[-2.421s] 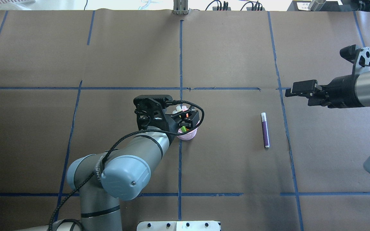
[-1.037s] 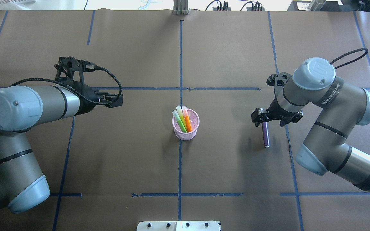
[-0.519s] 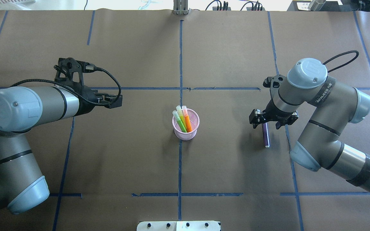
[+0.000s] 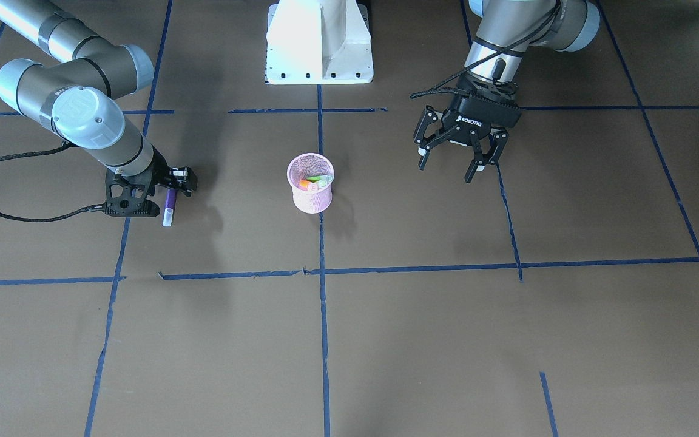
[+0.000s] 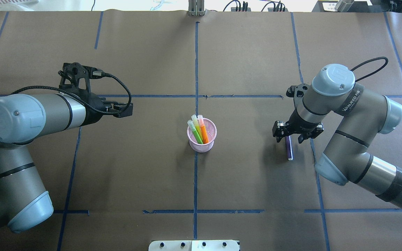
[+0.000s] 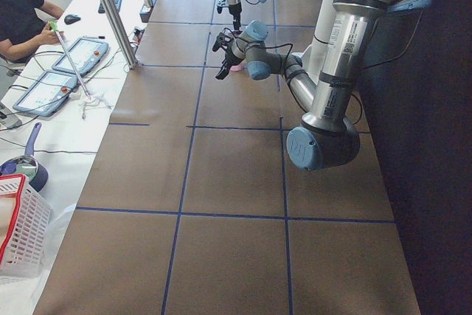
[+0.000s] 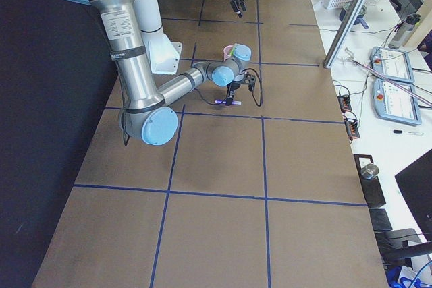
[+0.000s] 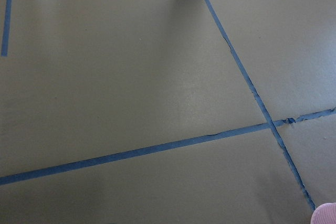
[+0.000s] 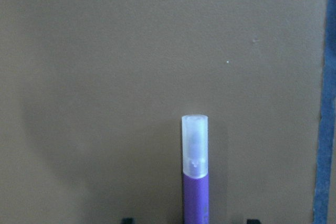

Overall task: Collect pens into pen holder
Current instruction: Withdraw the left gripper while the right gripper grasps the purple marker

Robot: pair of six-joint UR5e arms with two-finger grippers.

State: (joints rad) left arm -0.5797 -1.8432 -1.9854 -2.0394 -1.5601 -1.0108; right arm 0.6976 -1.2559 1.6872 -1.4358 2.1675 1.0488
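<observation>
Purple pen (image 5: pixel 288 150) lies flat on the surface (image 5: pixel 243 174), well apart from the pen holder (image 5: pixel 201 147), out on the robot's right. Its long axis runs straight away from the robot, cap end far. Right pincer (image 5: pixel 288 138) sits low over the cap-side half, open, straddling the barrel. The wrist view shows a gap on both sides, so there is no grip yet. The closing line looks square across the axis, so a plain squeeze should catch it. Left pincer (image 4: pixel 449 170) hangs wide open and empty on the holder's other side. Orange pen (image 5: pixel 204 134) and green pen (image 5: pixel 197 135) already stand in the holder. Right arm is clearly nearer.
</observation>
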